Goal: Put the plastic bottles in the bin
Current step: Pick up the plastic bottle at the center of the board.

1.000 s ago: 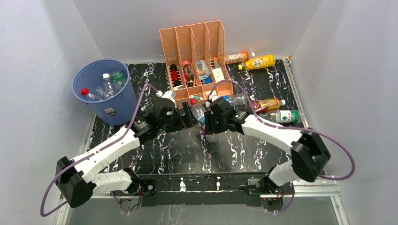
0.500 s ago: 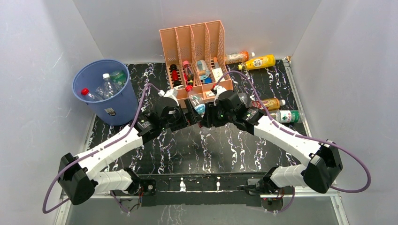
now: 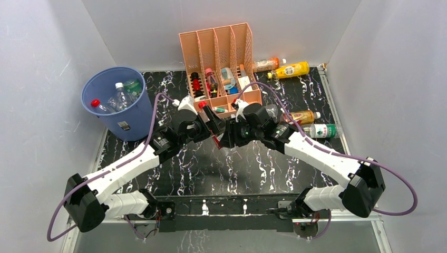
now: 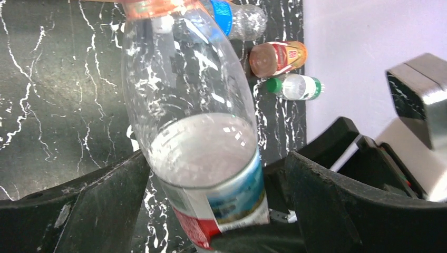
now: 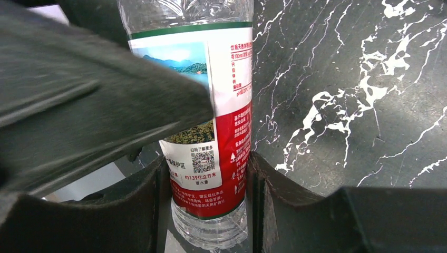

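While the right tool [image 5: 206, 179] gripped the red-labelled water bottle [image 4: 184, 95] above the counter [image 3: 211, 168], well apart from the bin [image 3: 134, 113], the left tool [image 4: 216, 211] gaped open around it; an early release could drop it.

Both arms are stretching out over the middle of the table [image 3: 211, 174], wrists angling toward each other. The right gripper [image 3: 225, 136] is clamping a bottle [image 5: 211, 105] between its fingers. The left gripper [image 3: 206, 126] is gaping wide around the same bottle.

Bright, even light; wrist cams blurry up close.
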Tool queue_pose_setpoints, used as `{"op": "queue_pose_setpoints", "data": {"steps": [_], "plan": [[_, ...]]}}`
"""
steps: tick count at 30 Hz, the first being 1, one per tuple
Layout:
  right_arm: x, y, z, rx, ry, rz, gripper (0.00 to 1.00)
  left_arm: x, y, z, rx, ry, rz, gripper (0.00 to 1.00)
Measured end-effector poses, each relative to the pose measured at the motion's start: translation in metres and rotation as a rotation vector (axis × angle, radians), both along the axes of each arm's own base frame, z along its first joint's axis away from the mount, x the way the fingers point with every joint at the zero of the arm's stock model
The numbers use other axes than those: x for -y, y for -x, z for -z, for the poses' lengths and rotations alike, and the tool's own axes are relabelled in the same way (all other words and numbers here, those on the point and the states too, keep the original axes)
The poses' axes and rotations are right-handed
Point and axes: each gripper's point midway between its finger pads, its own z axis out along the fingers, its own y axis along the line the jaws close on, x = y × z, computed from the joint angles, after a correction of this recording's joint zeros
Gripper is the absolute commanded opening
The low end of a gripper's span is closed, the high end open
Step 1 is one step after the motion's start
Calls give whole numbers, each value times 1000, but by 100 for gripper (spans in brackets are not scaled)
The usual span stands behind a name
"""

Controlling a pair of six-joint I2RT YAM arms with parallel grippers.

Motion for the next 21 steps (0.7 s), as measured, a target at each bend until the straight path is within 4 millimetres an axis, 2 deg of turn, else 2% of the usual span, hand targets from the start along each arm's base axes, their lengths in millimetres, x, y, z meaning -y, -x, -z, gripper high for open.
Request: {"op": "queue_pose_setpoints", "data": {"steps": [4, 8, 13, 16, 21], "plan": [[-1, 3, -2, -3, -6, -12, 41, 0, -6, 14, -20, -44, -15, 93], [-1, 7, -8, 1, -22, -16, 41, 0, -10, 19, -29, -83, -22, 76], [-4, 7, -16, -19, -46, 2, 41, 1, -15, 6, -2, -91, -22, 48], [-6, 5, -22, -16, -62, 8, 41, 2, -18, -2, 8, -111, -19, 44], [-5, 1, -27, -14, -77, 33, 41, 4, -24, -9, 15, -165, -4, 43]]}}
